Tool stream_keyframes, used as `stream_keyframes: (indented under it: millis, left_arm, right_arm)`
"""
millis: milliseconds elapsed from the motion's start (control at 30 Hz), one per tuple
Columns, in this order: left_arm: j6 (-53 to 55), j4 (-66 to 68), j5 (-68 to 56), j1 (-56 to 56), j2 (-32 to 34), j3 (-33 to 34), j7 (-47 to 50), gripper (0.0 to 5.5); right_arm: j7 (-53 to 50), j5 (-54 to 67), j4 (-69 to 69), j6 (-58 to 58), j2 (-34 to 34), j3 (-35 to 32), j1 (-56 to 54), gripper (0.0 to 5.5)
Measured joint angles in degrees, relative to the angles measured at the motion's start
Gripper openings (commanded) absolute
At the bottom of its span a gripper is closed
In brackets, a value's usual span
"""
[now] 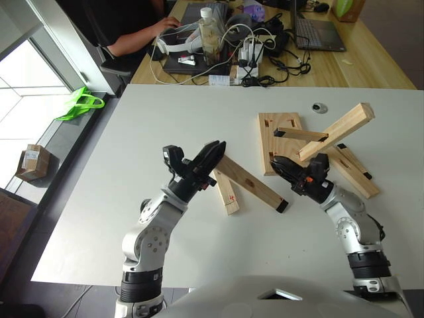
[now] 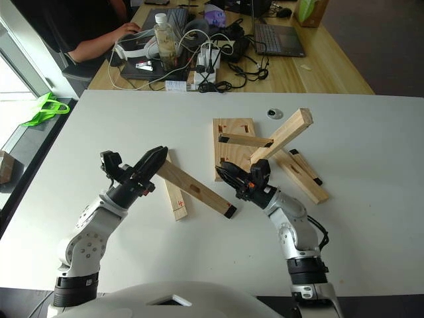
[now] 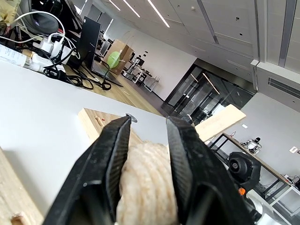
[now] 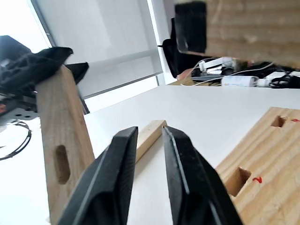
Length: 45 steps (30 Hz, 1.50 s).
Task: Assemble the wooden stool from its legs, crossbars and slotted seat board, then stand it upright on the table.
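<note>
My left gripper (image 1: 213, 161) is shut on the upper end of a long wooden leg (image 1: 252, 185). The leg slants down to the white table, its black-capped foot near the seat board's front edge. Another leg with a red mark lies flat under it. The slotted seat board (image 1: 270, 126) lies flat at centre right. A third leg (image 1: 338, 129) stands tilted in it with a crossbar (image 1: 298, 134) attached. Another leg (image 1: 354, 173) lies to the board's right. My right gripper (image 1: 278, 164) hovers at the board's front edge, open by a narrow gap with nothing between its fingers (image 4: 117, 173).
A round cable grommet (image 1: 320, 106) sits in the table behind the board. Behind the white table stands a wooden desk (image 1: 371, 66) with laptops, cables and a bottle (image 1: 209, 33). The table's left half and front strip are bare.
</note>
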Motion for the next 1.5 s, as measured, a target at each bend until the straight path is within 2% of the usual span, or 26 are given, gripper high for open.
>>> stream_keyframes:
  millis: [100,200,433,733,800,900,967,1100,1267,1500]
  left_arm:
    - [0.2,0.0,-0.1,-0.3,0.0,-0.1,-0.5,1.38]
    - [1.2,-0.3,-0.9,-0.4,0.2,-0.7,-1.5,1.38]
    - [5.7,-3.6,-7.1,-2.5,2.5,-0.9,-4.3,1.38]
    - [8.0,-2.8,-9.5,-8.6,4.0,-0.8,-5.5,1.38]
    - [8.6,-3.3,-9.4,-8.3,4.3,-1.2,-5.1,1.38]
    - [8.6,-6.0,-9.4,-4.6,5.3,0.2,-3.2,1.38]
    - [8.6,-6.8,-7.9,-0.4,5.9,2.0,0.3,1.38]
    - [10.2,-7.6,-2.8,2.1,6.0,2.1,9.7,1.38]
    - [11.5,-7.8,0.2,2.0,1.5,3.2,22.3,1.38]
    - [14.6,-11.6,-1.3,-0.7,-0.2,3.5,28.5,1.38]
  right_arm:
    - [6.7,3.8,-0.2,9.4,-5.0,0.8,-1.7,2.07]
    - [15.1,4.9,2.7,18.3,-10.6,3.6,-4.5,2.10]
    - [23.0,-1.0,11.3,17.6,-11.7,7.9,-11.7,2.10]
    - [33.9,-3.8,10.9,21.0,-15.6,14.2,-12.3,2.10]
    - [28.4,-5.1,7.8,21.0,-14.9,12.8,-12.1,2.10]
    - [13.9,-4.8,-0.5,22.5,-12.2,5.4,-10.1,2.59]
    - [6.6,-2.7,-9.2,25.8,-11.5,1.7,-3.9,2.93]
    - [-8.0,-1.7,-23.5,35.1,-8.7,0.2,6.4,3.54]
    - [-24.6,-4.7,-32.1,40.9,-3.0,3.0,11.7,3.54]
    - [-31.9,-10.8,-34.1,40.9,-2.9,10.1,17.7,3.54]
